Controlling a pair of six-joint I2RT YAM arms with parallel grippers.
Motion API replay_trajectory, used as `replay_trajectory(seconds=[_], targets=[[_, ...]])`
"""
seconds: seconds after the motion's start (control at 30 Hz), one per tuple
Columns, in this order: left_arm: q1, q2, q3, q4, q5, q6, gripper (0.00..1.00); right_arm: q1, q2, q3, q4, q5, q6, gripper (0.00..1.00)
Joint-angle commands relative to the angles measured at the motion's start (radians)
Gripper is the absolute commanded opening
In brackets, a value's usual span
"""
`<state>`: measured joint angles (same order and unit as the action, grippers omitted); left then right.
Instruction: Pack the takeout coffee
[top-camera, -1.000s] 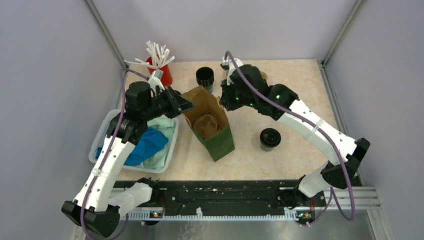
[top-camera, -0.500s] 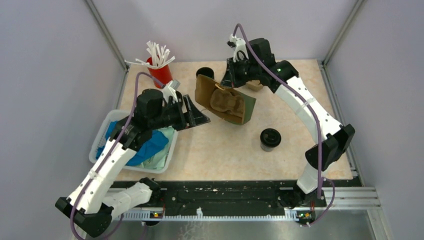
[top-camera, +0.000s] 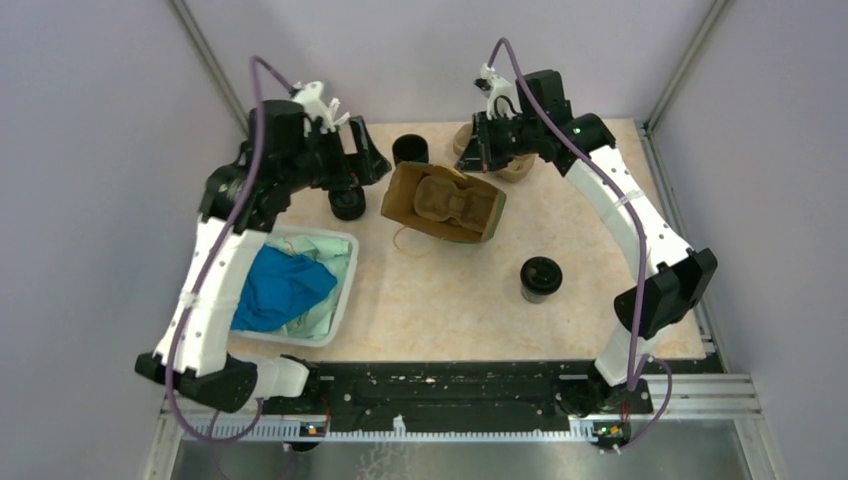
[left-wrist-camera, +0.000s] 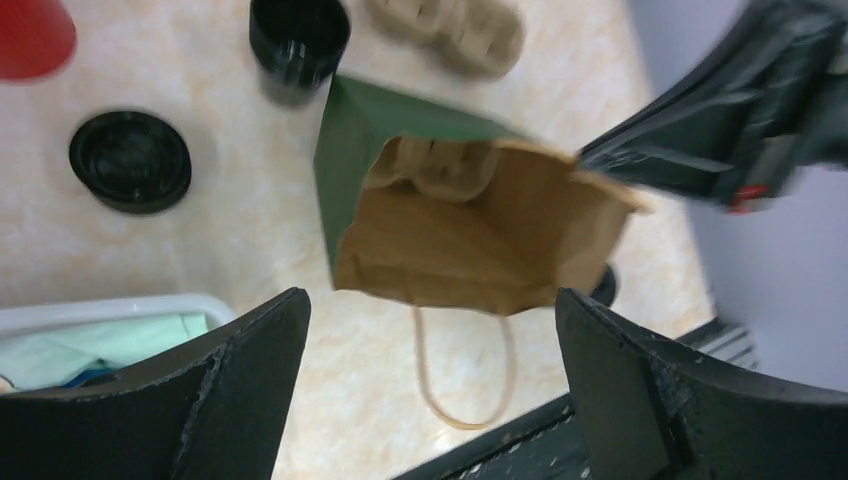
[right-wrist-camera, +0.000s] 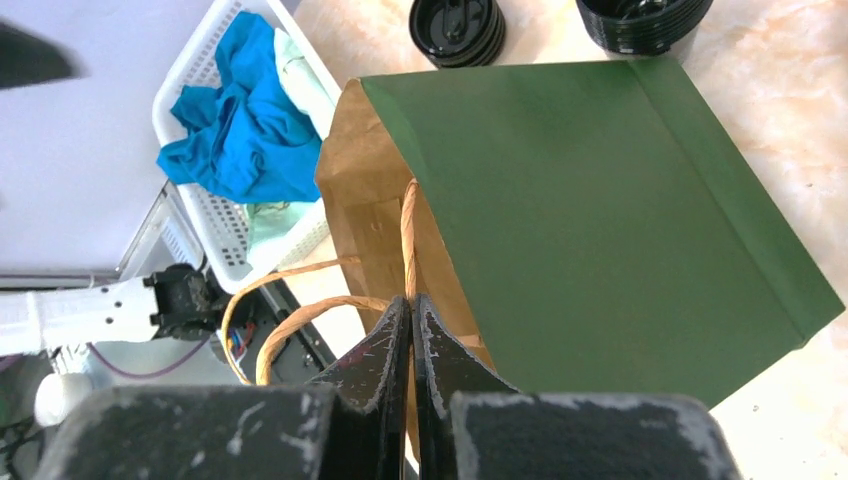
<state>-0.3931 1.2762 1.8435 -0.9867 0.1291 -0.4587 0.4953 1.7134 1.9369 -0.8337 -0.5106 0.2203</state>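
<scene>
Takeout coffee (top-camera: 541, 278) stands upright at the near right of the table (top-camera: 450, 310), well apart from both grippers yet nearer your right gripper (right-wrist-camera: 411, 305), which is clamped on the paper bag (top-camera: 445, 205) handle, while your left gripper (top-camera: 365, 165) hangs wide open beyond the bag.

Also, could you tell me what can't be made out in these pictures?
- Red cup: hidden by the left arm in the top view; cut by the edge in the left wrist view.
- Coffee: in the left wrist view the bag hides all but a sliver.
- Right gripper: its grip is too dark and small to read in the top view.
</scene>
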Motion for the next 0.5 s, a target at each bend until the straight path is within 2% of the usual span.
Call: replay_trajectory(seconds=[0.0, 0.1, 0.23, 0.37, 0.47], targets=[[0.012, 0.062, -0.143, 0.049, 0.127, 0.176, 0.99, -0.020, -0.048, -0.032, 0.052, -0.123, 0.008, 0.00], [0.012, 0.069, -0.217, 0.114, 0.149, 0.214, 0.98, -0.021, -0.044, -0.031, 0.045, -0.145, 0.005, 0.00], [0.013, 0.101, -0.274, 0.164, 0.156, 0.219, 0.90, -0.025, -0.042, -0.029, 0.042, -0.155, 0.007, 0.00], [0.010, 0.133, -0.299, 0.205, 0.160, 0.201, 0.74, -0.024, -0.029, -0.016, 0.027, -0.155, 0.005, 0.00], [0.010, 0.157, -0.297, 0.213, 0.103, 0.203, 0.68, -0.026, -0.020, -0.003, 0.016, -0.153, 0.004, 0.00]])
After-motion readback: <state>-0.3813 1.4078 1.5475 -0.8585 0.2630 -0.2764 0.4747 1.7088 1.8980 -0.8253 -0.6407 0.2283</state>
